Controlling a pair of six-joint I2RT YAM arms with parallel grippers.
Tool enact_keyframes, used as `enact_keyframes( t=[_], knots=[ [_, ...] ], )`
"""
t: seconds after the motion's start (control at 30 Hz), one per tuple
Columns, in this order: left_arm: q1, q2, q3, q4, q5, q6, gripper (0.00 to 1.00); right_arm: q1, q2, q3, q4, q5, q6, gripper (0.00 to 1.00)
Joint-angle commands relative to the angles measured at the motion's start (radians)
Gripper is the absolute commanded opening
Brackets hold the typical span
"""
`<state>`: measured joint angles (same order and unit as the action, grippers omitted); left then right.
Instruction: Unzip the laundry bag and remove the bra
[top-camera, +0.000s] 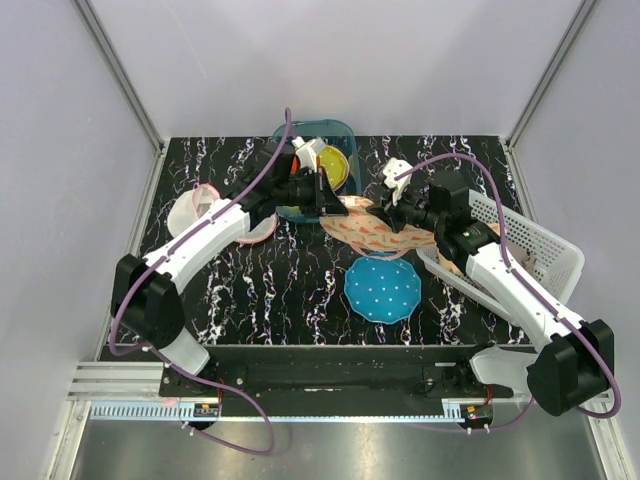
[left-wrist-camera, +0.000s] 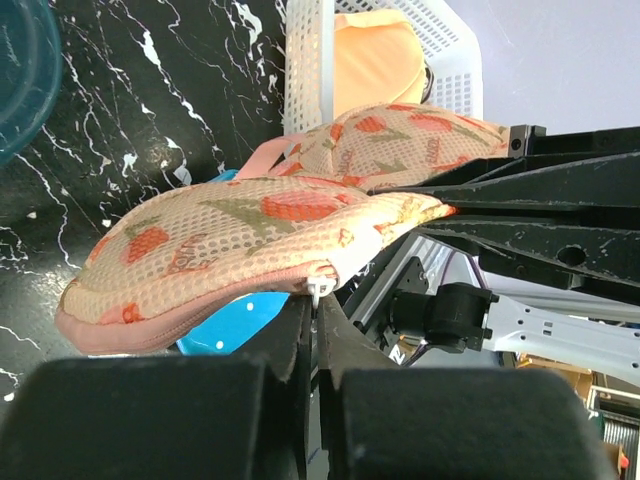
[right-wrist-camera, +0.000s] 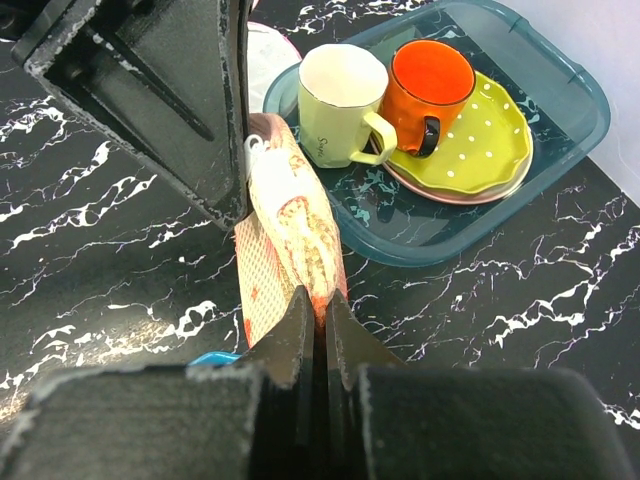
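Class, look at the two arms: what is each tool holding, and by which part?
Both hold the laundry bag. The left tool pinches its small white zip pull; the right tool pinches the bag's edge close to the pull.

The widest bare stretch of the table (top-camera: 270, 300) lies near and left of centre, between the left arm and the blue plate (top-camera: 383, 290). The teal tray (top-camera: 345, 128), loaded with crockery, blocks the far centre. The white basket (top-camera: 545, 255) fills the right side, and the white mesh piece (top-camera: 190, 212) lies at the left. In the middle, the laundry bag (top-camera: 372, 228) spans between the left gripper (top-camera: 328, 196) and the right gripper (top-camera: 395, 216), both clamped on it, barring passage there.
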<state>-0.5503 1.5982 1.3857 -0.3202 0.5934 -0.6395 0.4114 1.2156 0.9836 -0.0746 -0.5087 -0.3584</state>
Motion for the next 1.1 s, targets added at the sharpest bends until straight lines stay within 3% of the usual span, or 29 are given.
enact_keyframes(
  t=[0.0,0.3,0.43,0.7,0.73,0.77,0.87,0.93,1.07],
  knots=[
    [0.044,-0.069,0.010,0.020,-0.050,0.037,0.00,-0.002,-0.019,0.021,0.030,-0.016,-0.008,0.00],
    [0.176,-0.153,-0.105,0.059,0.060,0.043,0.00,-0.003,-0.096,-0.039,0.194,-0.004,0.048,0.00],
    [0.220,-0.173,-0.143,0.075,0.098,0.041,0.00,-0.005,-0.123,-0.080,0.352,-0.033,0.099,0.00],
    [0.243,-0.169,-0.183,0.182,0.200,-0.022,0.00,-0.010,-0.090,-0.143,0.550,-0.066,0.183,0.02],
    [0.243,-0.170,-0.172,0.176,0.200,-0.022,0.00,-0.008,-0.065,-0.132,0.511,-0.068,0.180,0.13],
    [0.243,-0.172,-0.157,0.170,0.194,-0.020,0.00,-0.010,-0.056,-0.105,0.481,-0.070,0.177,0.51],
    [0.242,-0.172,-0.088,0.113,0.172,0.007,0.00,-0.002,-0.039,-0.036,0.325,-0.082,0.107,0.90],
    [0.237,-0.169,-0.059,0.109,0.174,0.005,0.00,0.020,-0.033,0.012,0.153,-0.018,-0.020,0.91],
    [0.205,-0.152,-0.030,0.109,0.174,0.004,0.00,0.038,-0.034,0.056,0.082,0.049,-0.099,0.93]
  ],
)
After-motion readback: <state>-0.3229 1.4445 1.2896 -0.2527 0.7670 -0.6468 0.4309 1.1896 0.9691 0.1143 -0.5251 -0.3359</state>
